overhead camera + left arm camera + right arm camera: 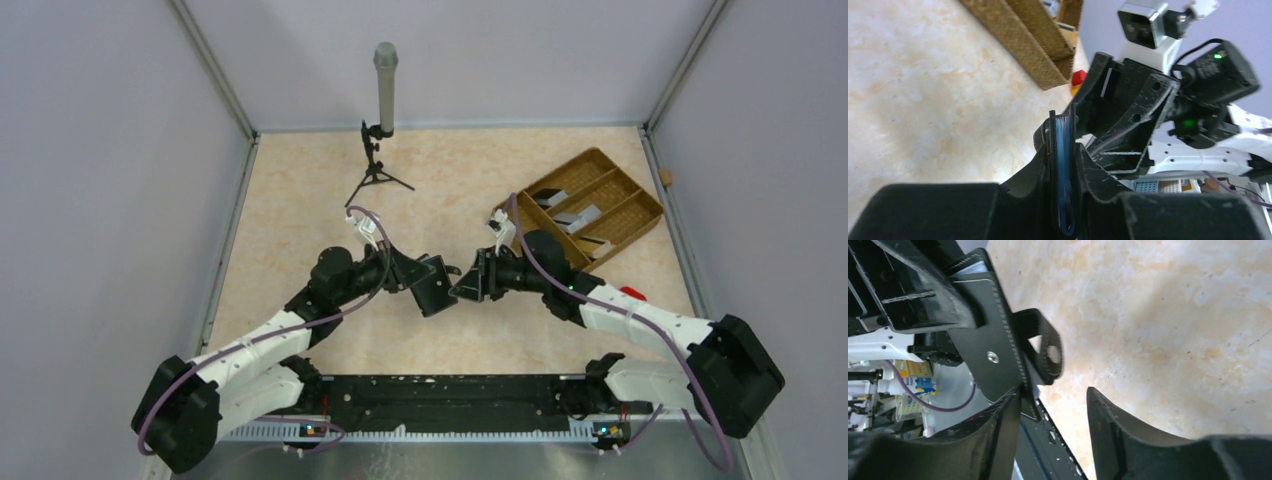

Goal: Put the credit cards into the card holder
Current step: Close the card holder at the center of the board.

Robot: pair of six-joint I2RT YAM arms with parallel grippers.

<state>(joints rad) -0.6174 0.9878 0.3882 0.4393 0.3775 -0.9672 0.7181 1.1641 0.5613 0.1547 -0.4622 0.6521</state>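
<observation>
Surface: pale marbled table (300, 200) walled in by grey panels, both arm bases at its near edge.
Left gripper (1062, 160): closed down on the card holder (990, 335), one finger against each black cover, wallet held off the table at centre.
Card holder attitude: roughly flat, a broad cover facing up, and nearly closed. Its long axis runs crosswise to the left jaws, between the two grippers. The clasp tab (1048, 347) sticks out from the stitched edge.
Right gripper: jaws apart, bare table showing between them, nothing clamped. One finger lies along the wallet's stitched edge (touching or just beside, cannot tell).
Key relation: the wallet sits to one side of the right gripper's gap, not in it. My reading is that a small sideways shift is needed before it can take a cover or the tab and pry the fold open.
Credit cards (577, 214): pale grey, lying in the brown divided tray (627, 180) beyond the right arm, well apart from the wallet. The right arm is the nearer.
Views: only the left wrist shows the blue lining (1063, 145) between the covers. The right wrist and the top view both show the tab and a snap stud (993, 357). Only the top view shows the cards clearly.
Far end: grey post on a small tripod (385, 80).
</observation>
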